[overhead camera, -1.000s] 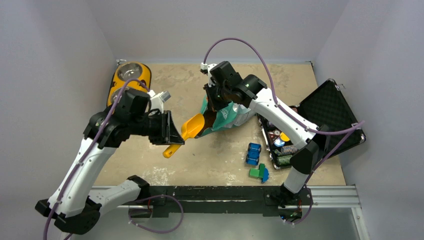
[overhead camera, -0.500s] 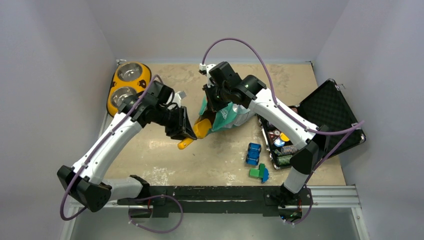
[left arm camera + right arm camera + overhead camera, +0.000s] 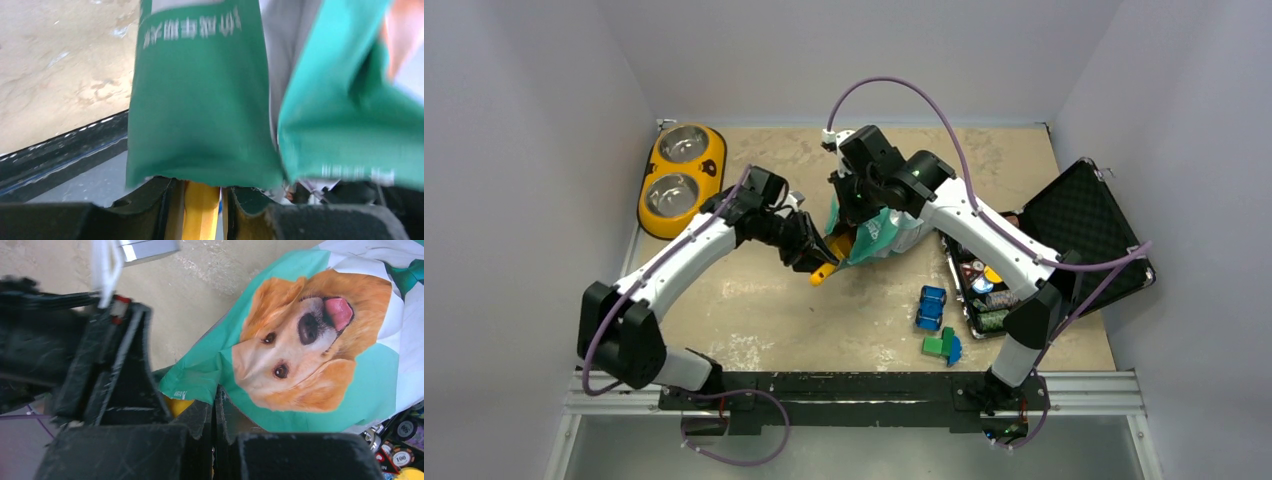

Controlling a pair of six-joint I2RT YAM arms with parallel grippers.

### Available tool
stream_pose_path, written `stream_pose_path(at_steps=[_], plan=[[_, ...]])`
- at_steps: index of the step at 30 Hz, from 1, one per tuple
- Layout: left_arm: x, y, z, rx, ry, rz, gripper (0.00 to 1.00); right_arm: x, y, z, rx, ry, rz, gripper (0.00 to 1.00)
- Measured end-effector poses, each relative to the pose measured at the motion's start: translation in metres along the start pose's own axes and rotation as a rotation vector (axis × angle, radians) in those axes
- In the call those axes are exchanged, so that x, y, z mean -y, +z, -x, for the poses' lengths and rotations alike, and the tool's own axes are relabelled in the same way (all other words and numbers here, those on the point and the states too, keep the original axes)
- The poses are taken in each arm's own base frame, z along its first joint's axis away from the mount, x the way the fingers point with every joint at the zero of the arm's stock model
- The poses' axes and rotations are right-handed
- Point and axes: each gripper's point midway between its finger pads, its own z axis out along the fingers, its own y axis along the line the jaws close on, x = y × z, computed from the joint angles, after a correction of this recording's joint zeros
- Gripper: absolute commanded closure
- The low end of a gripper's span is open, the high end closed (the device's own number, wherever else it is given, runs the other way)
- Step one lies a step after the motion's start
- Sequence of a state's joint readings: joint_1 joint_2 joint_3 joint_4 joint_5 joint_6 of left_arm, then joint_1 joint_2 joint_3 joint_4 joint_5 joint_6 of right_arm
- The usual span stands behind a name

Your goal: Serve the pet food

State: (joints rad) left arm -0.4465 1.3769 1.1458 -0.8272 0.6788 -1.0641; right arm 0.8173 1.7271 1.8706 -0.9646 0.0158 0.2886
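The teal-green pet food bag [image 3: 882,232] with an orange dog picture [image 3: 300,340] lies mid-table, mouth to the left. My right gripper [image 3: 854,205] is shut on the bag's upper mouth edge [image 3: 216,400] and holds it up. My left gripper [image 3: 816,255] is shut on the handle of a yellow scoop [image 3: 824,270], whose head is inside the bag's mouth. In the left wrist view the handle [image 3: 202,210] runs between my fingers under the bag [image 3: 200,100]. The kibble is hidden inside the bag. A yellow double feeder [image 3: 681,178] with two steel bowls stands far left.
An open black case [image 3: 1084,225] holding poker chips [image 3: 984,290] stands at the right. A blue toy car [image 3: 931,307] and a green and blue block [image 3: 944,345] lie in front of the bag. A black rail [image 3: 844,385] runs along the near edge.
My left arm has reached right and pushed the scoop's head into the bag's mouth. My right gripper has kept hold of the bag's edge, barely moving.
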Motion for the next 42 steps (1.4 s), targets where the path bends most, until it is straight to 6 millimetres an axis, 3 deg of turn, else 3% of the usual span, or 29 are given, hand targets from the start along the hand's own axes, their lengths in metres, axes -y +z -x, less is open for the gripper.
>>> stream_pose_path(at_steps=[5, 11, 16, 21, 27, 31, 36, 42], plan=[[0.006, 0.034, 0.02, -0.084, -0.042, -0.049, 1.0, 0.003, -0.002, -0.006, -0.032, 0.016, -0.017, 1.0], [0.015, 0.077, 0.052, -0.165, 0.049, -0.13, 1.0, 0.029, 0.01, -0.014, -0.081, 0.042, -0.104, 1.0], [0.016, 0.095, 0.068, -0.156, 0.146, -0.213, 1.0, 0.045, 0.015, -0.016, -0.085, 0.058, -0.152, 1.0], [0.015, 0.09, 0.067, -0.081, 0.24, -0.28, 1.0, 0.048, 0.014, -0.018, -0.053, 0.08, -0.138, 1.0], [0.033, 0.061, 0.054, 0.005, 0.358, -0.395, 1.0, 0.06, -0.013, -0.004, 0.04, 0.118, -0.125, 1.0], [0.034, 0.046, 0.039, 0.033, 0.41, -0.456, 1.0, 0.063, -0.025, -0.006, 0.063, 0.124, -0.117, 1.0], [0.023, 0.042, 0.033, 0.045, 0.394, -0.473, 1.0, 0.062, -0.025, -0.012, 0.053, 0.121, -0.106, 1.0], [0.022, 0.038, 0.038, 0.057, 0.309, -0.507, 1.0, 0.062, -0.025, -0.012, 0.053, 0.115, -0.103, 1.0]])
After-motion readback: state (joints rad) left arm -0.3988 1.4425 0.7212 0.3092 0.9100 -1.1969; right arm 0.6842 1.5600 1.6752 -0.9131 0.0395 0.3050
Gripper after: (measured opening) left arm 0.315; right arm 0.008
